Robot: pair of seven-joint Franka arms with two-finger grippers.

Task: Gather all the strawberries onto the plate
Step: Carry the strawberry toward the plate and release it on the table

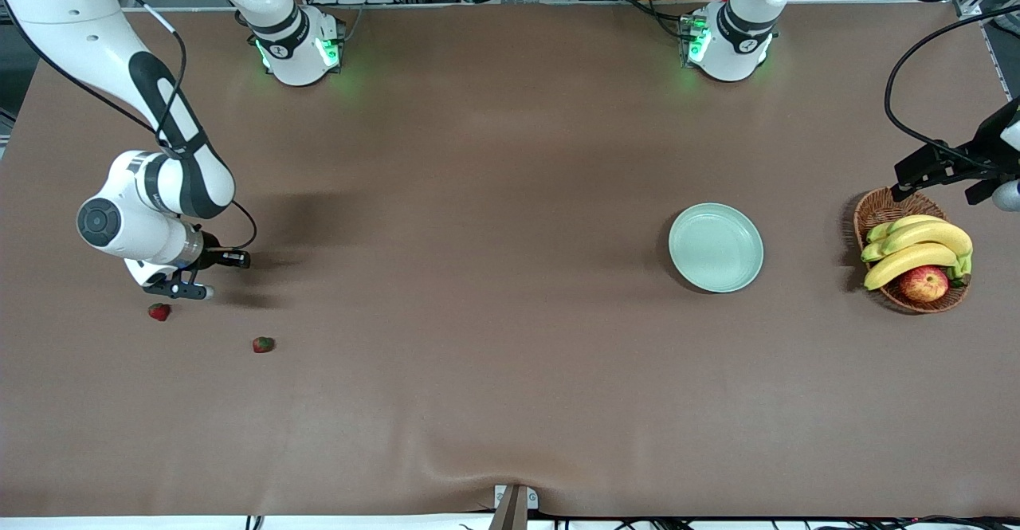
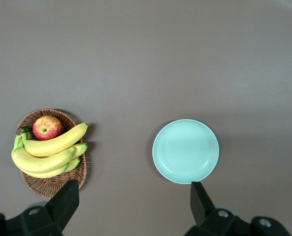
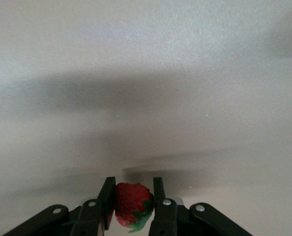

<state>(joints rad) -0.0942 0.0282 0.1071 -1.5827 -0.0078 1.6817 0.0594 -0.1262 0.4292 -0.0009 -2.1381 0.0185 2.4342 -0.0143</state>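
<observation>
— Where are your grippers?

— My right gripper (image 3: 131,206) is clamped on a strawberry (image 3: 131,203), low at the right arm's end of the table (image 1: 478,402). Two more strawberries (image 1: 159,312) (image 1: 263,344) lie nearer the front camera, well apart.

— And the left?

— My left gripper (image 2: 131,206) waits with fingers spread, over the wicker basket (image 1: 876,210). The mint-green plate (image 1: 715,247) sits beside that basket, bare cloth all around it.

Even overhead lighting, table (image 1: 478,195) softly lit, broad soft shadows cast under the right arm, right wrist view washed pale, nearest fingers (image 3: 106,201) blurred.
</observation>
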